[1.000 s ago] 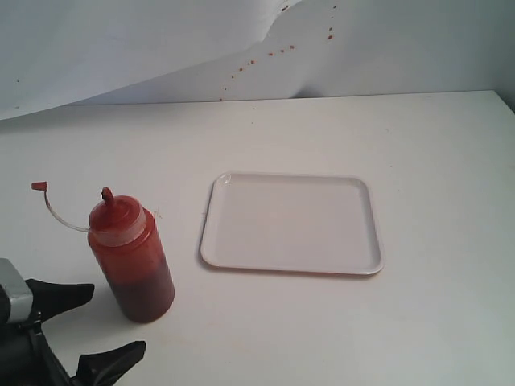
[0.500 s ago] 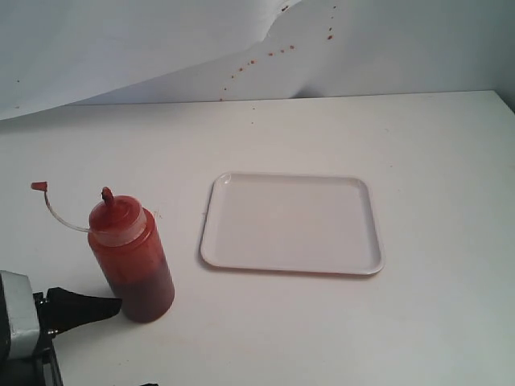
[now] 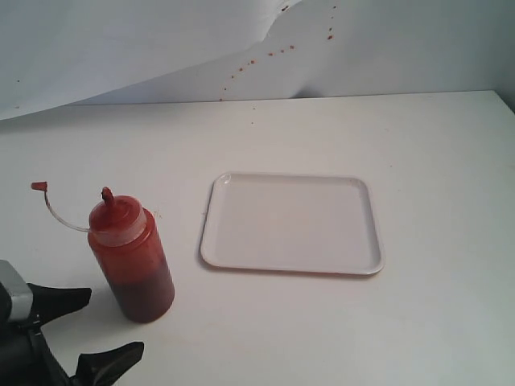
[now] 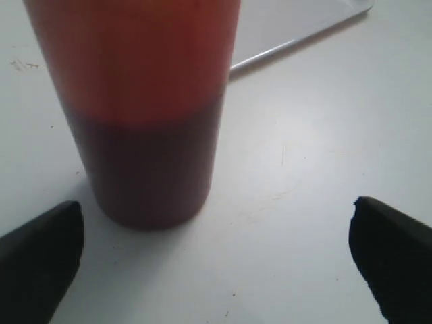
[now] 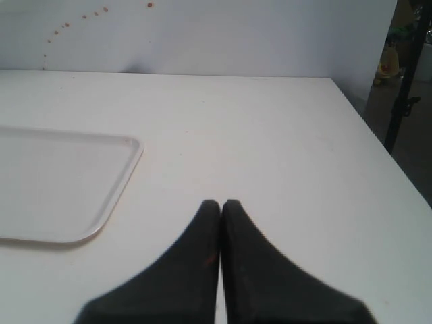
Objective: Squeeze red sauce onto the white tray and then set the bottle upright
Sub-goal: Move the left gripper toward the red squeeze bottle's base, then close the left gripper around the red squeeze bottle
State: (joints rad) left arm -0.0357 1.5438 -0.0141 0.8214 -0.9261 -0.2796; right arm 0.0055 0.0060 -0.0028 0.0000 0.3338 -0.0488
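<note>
So, bottle (image 3: 133, 261): it stands upright on the table (image 3: 322, 338), at the near left of the exterior view, with a clear gap of bare table between it and the tray.
Sauce (image 3: 143, 296): dark red and thick, it fills the lower part of the bottle. Above it the clear wall shows a lighter orange-red film.
Nozzle (image 3: 108, 196): a red cone pointing up, uncapped.
Cap (image 3: 38, 186): small and red, it hangs out to the left of the nozzle on a thin pale tether (image 3: 60, 219).
Tray (image 3: 211, 241): white, with rounded corners and a low rim, it lies flat near the middle of the table, to the right of the bottle. Its floor shows plain white.
My left gripper (image 3: 113, 322): low at the near left corner, just beside the base of the bottle. My two black fingers are spread wide apart and grip nothing. The bottle stands just ahead of the gap, closer to one finger than the other, touching neither.
My right gripper (image 5: 221, 206): my fingers are pressed together with nothing between them, above bare table near a corner of the tray.
Backdrop (image 3: 121, 48): white paper behind the table, dotted with tiny red specks (image 3: 269, 55).
</note>
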